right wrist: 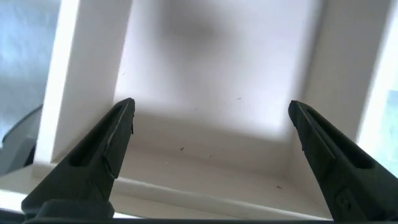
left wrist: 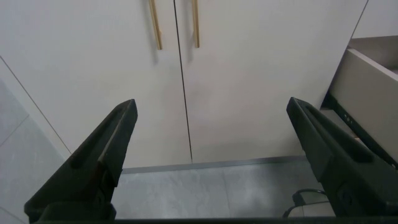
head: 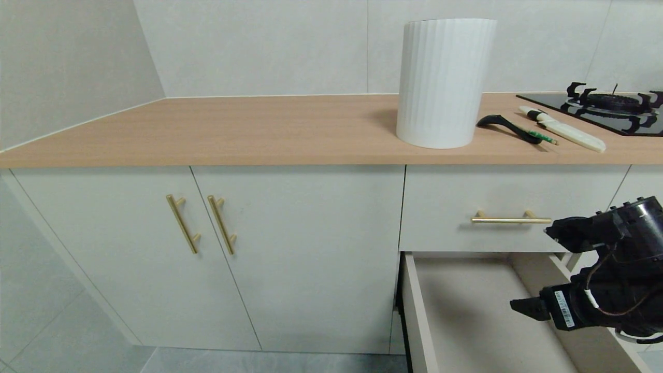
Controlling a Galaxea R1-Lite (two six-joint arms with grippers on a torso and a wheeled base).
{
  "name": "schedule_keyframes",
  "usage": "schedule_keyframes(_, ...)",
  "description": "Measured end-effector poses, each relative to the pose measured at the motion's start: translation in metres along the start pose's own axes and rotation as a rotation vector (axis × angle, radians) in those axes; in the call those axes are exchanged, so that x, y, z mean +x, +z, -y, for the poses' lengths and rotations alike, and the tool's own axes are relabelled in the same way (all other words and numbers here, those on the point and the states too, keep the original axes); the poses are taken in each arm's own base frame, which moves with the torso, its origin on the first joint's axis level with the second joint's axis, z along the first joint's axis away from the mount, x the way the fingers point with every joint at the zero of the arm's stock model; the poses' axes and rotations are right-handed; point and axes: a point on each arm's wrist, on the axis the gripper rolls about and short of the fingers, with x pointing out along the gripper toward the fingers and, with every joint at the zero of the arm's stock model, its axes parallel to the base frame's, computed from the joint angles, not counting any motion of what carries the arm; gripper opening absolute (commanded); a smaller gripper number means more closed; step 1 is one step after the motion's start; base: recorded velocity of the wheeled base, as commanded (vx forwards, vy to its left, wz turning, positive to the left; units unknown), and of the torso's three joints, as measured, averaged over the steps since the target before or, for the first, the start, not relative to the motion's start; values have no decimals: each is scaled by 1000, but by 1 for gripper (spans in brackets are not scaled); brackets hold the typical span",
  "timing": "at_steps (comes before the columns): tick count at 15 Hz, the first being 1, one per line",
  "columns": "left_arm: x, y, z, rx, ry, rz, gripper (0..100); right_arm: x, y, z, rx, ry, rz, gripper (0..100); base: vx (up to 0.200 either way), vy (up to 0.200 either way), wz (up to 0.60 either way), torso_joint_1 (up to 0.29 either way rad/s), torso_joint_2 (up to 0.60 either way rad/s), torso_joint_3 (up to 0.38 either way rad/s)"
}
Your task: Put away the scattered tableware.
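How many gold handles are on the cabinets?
3: left door handle, right door handle, and closed drawer handle beneath the countertop. The open drawer may hide another.

A tall white ribbed tub (head: 444,83) stands on the wooden surface (head: 233,129). A black stove (head: 611,106) sits at the far right end. Below, two cupboard doors (head: 290,259) are shut, with gold handles (head: 182,224) side by side. The floor (head: 67,336) is grey.
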Motion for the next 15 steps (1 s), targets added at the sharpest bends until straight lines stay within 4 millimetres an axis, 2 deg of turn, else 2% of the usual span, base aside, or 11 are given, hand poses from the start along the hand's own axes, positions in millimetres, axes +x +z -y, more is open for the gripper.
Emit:
schedule_keyframes(3, 0, 0, 0, 0, 0, 0, 100, -14, 3, 3, 13, 4, 56, 100, 0, 0, 0, 9, -27, -12)
schedule_keyframes(7, 0, 0, 0, 0, -1, 0, 100, -31, 4, 6, 14, 10, 123, 100, 0, 0, 0, 68, -253, -246)
schedule_keyframes(11, 0, 0, 0, 0, 0, 0, 100, -46, 3, 9, 3, 21, 182, 100, 0, 0, 0, 171, -535, -295)
schedule_keyframes(15, 0, 0, 0, 0, 0, 0, 100, -49, 3, 9, 5, 25, 193, 100, 0, 0, 0, 179, -478, -288)
